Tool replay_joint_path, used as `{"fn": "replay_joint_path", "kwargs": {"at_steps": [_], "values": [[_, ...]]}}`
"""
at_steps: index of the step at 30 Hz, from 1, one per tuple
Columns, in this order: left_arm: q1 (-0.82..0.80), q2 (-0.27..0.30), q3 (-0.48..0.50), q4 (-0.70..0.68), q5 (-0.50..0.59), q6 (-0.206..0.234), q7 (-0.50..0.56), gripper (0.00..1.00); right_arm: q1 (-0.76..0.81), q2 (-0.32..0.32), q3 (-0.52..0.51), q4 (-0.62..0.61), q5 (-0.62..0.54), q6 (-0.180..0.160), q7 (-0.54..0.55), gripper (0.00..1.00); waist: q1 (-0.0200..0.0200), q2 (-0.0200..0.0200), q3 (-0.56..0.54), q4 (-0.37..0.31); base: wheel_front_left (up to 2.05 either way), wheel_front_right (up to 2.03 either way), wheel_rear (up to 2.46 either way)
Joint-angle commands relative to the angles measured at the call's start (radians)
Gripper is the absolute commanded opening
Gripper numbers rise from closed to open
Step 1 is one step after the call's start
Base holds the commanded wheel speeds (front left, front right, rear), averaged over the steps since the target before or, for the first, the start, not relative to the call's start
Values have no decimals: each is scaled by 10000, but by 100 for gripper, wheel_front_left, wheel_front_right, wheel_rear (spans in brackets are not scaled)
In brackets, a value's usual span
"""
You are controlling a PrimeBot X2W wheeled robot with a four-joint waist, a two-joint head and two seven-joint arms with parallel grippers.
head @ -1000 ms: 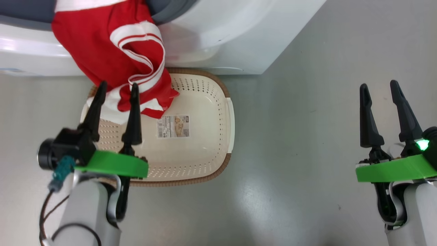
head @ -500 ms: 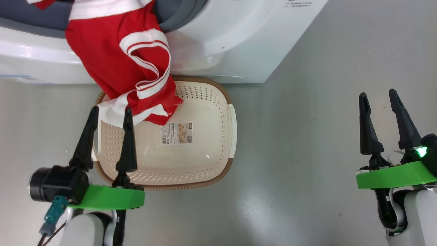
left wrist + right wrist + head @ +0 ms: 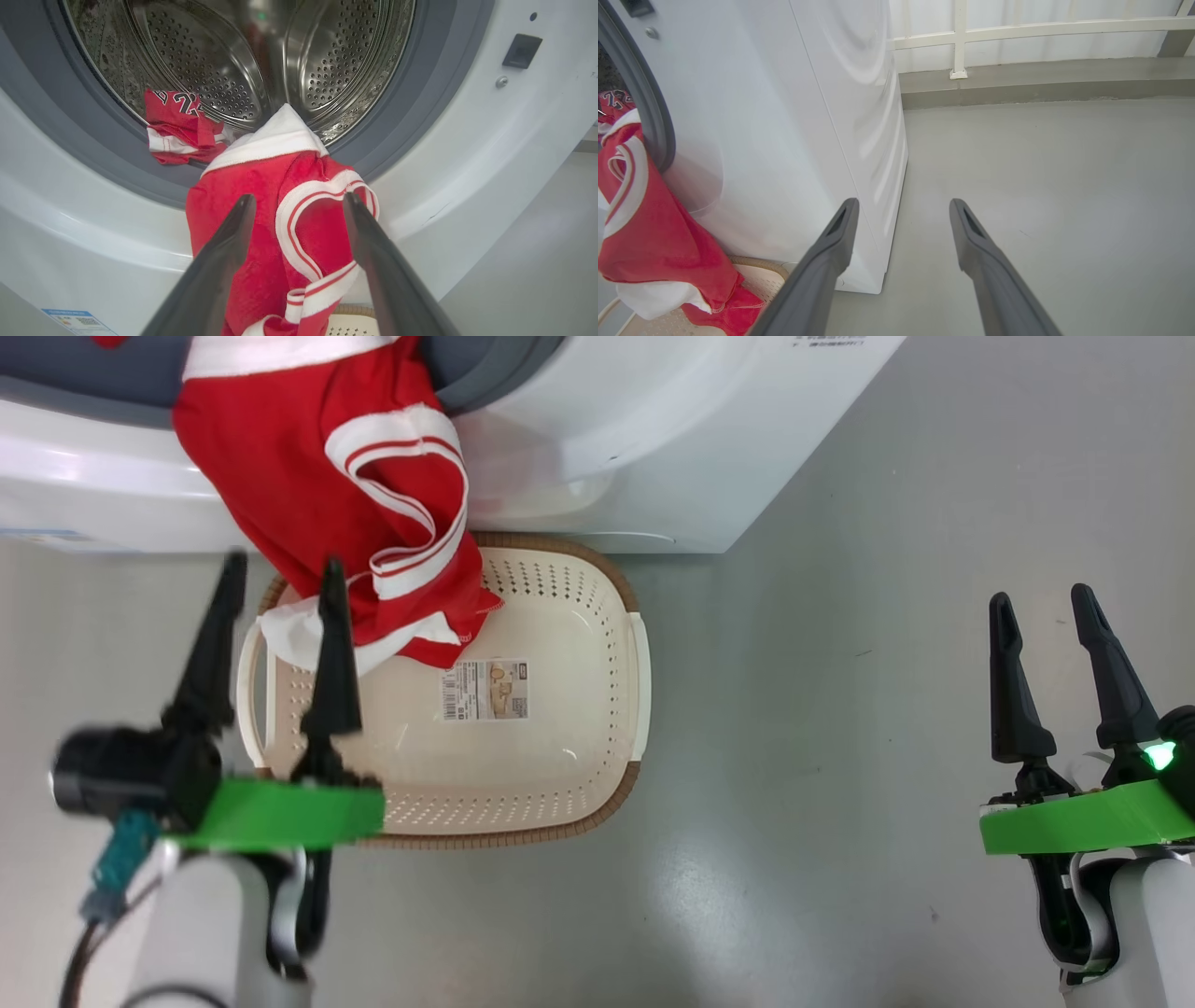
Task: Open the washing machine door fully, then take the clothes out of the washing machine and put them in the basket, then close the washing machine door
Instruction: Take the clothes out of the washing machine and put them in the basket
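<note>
Draping from washing machine point(image 3: 653, 448) into basket point(image 3: 640, 681): clothes point(image 3: 308, 476); left pincer point(image 3: 282, 563), right pincer point(image 3: 1039, 595) spread, empty.

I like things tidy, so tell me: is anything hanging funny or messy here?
Yes. One red jersey hangs halfway out of the washing machine, draped over its grey gasket, its lower end lying in the basket. A second red jersey sits crumpled at the edge of the drum.

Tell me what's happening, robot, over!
Left tool open, empty, near the hanging jersey. Right tool open, idle. Hanging jersey droops from washing machine into basket; second jersey in the drum. Nothing in the way.
</note>
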Motion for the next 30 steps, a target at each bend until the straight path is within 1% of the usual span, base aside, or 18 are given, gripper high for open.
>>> {"fn": "replay_joint_path", "kwargs": {"at_steps": [1, 5, 10, 11, 15, 20, 23, 26, 30], "values": [[-448, 228, 374, -41, 189, -52, -76, 100, 78, -73, 214, -250, -74, 63, -63, 100, 0, 0, 54, 8, 0, 0, 0], [-1652, 323, 334, 830, 276, -68, -5, 100, -20, -60, 275, -222, -65, 63, -63, 100, 0, 0, 134, -24, 0, 0, 0], [-3327, 382, 205, 2102, 171, -83, 855, 100, -124, -24, 331, -235, -44, 63, -63, 100, 0, 0, 310, -67, 0, 0, 0], [-3327, 382, 205, 2102, 171, -83, 855, 100, -124, -24, 331, -235, -44, 63, -63, 100, 0, 0, 310, -67, 0, 0, 0], [-4553, 383, 180, 3076, -100, -172, 1421, 100, -234, 16, 367, -242, -21, 63, -63, 100, 0, 0, 470, -128, 0, 0, 0], [-5784, 507, -17, 4437, -139, -301, 1971, 100, -370, 59, 374, -251, -2, 63, -63, 100, 0, 0, 634, -214, 0, 0, 0], [-6385, 516, -153, 5234, -192, -399, 2173, 100, -432, 79, 380, -256, 5, 63, -63, 100, 0, 0, 717, -258, 0, 0, 0], [-6874, 592, -287, 6002, -98, -399, 2291, 100, -477, 97, 385, -257, 14, 63, -63, 100, 0, 0, 776, -304, 0, 0, 0], [-7391, 659, -434, 6888, 14, -370, 2175, 100, -528, 115, 382, -262, 34, 63, -63, 100, 0, 0, 814, -366, 0, 0, 0]]}}
